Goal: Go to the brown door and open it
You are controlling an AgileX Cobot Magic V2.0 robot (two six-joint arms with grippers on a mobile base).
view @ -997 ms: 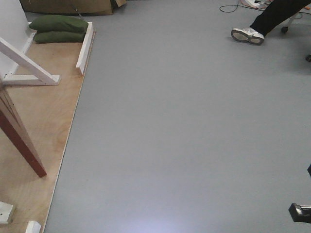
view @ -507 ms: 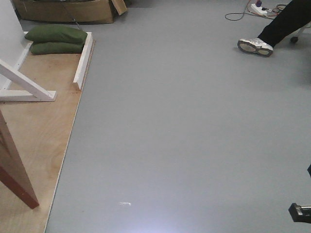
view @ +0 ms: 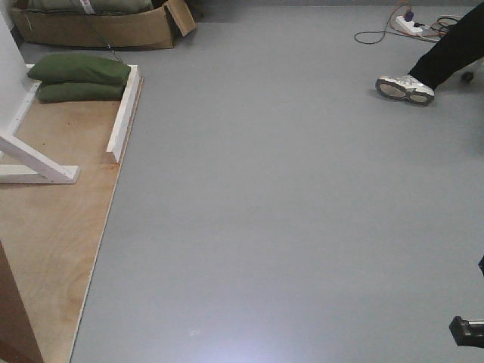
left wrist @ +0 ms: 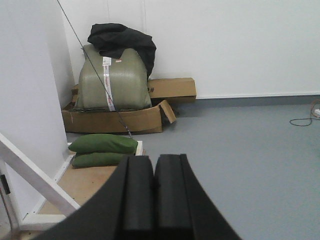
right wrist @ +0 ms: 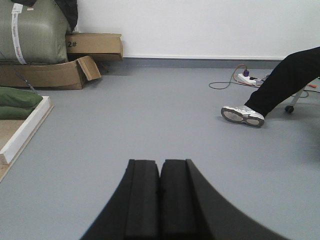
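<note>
Only a thin reddish-brown sliver of the brown door (view: 13, 321) shows, at the bottom left corner of the front view, standing on the plywood floor panel (view: 53, 227). Its handle is out of view. My left gripper (left wrist: 154, 161) is shut and empty, pointing over the grey floor toward the green sandbags (left wrist: 102, 145). My right gripper (right wrist: 160, 164) is shut and empty, pointing over the open grey floor (right wrist: 150, 115). Neither gripper is near the door.
A white wooden brace (view: 34, 162) and white edging (view: 125, 113) border the plywood. Green sandbags (view: 79, 76) and a cardboard box (view: 98, 26) with a green sack (left wrist: 112, 77) stand at the far left. A person's leg and shoe (view: 406, 88) and a power strip (view: 414, 24) are at the far right.
The whole scene has slid down the front view as the base rolled forward. The brown door has moved to the bottom left corner and nearly out of view. Both grippers stay shut.
</note>
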